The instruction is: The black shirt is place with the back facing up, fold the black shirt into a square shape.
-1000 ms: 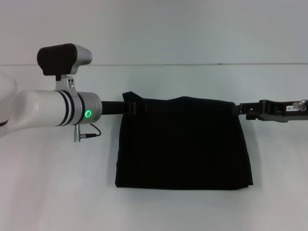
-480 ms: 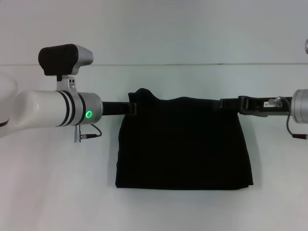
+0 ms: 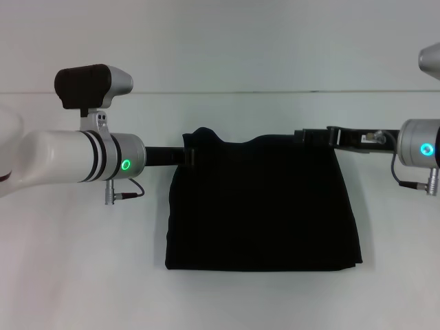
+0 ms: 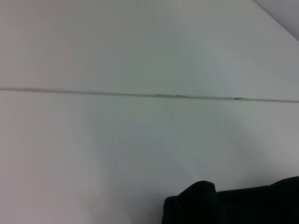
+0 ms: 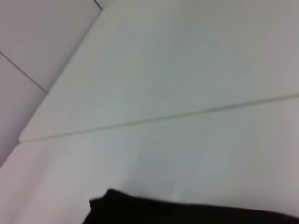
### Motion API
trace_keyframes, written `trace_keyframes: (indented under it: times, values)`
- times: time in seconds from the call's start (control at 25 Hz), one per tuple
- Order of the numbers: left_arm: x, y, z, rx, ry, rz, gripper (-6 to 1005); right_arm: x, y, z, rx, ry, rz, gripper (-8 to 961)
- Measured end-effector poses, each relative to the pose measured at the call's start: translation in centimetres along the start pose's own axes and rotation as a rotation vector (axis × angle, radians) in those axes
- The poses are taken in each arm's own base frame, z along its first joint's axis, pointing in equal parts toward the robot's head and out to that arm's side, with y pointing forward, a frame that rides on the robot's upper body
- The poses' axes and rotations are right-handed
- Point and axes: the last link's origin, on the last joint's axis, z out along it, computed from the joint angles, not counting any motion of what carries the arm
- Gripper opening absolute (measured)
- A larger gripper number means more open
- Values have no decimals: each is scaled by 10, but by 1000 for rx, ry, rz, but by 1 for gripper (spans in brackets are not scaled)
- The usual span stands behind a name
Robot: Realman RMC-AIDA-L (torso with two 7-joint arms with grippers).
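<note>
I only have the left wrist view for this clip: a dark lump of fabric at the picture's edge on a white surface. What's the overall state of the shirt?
Observer: In the head view the black shirt lies folded into a rough rectangle on the white table.
Operator: Where's the left gripper?
Observer: The left gripper is at the shirt's far left corner, where the fabric bunches up.
Operator: And the other arm?
Observer: The right gripper reaches in at the far right edge; its jaws are open and hold no cloth.
</note>
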Motion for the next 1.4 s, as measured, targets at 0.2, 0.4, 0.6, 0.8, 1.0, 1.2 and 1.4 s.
trace_keyframes:
  times: [0.2,0.4,0.6,0.8,1.0,1.2,1.4]
  values:
    - [-1,-2,-1,2,1,-3,81,0,-9,-3,32,-38,0,700]
    - [-1,-2,-1,3,2,-6,82,7,-24,-21,25,-13,53,701]
    - [-1,-2,-1,2,2,-4,82,17,-26,-35,-37,54,123,701]
    - [0,-1,0,0,2,-3,82,28,-24,-34,-65,97,162,701]
    - [0,0,0,0,2,-3,81,35,-21,-27,-62,112,176,701]
    - [-1,0,0,-1,2,-3,81,37,-16,-16,-46,100,179,701]
    - [-1,-1,0,-1,2,-4,82,37,-10,-3,-27,70,176,700]
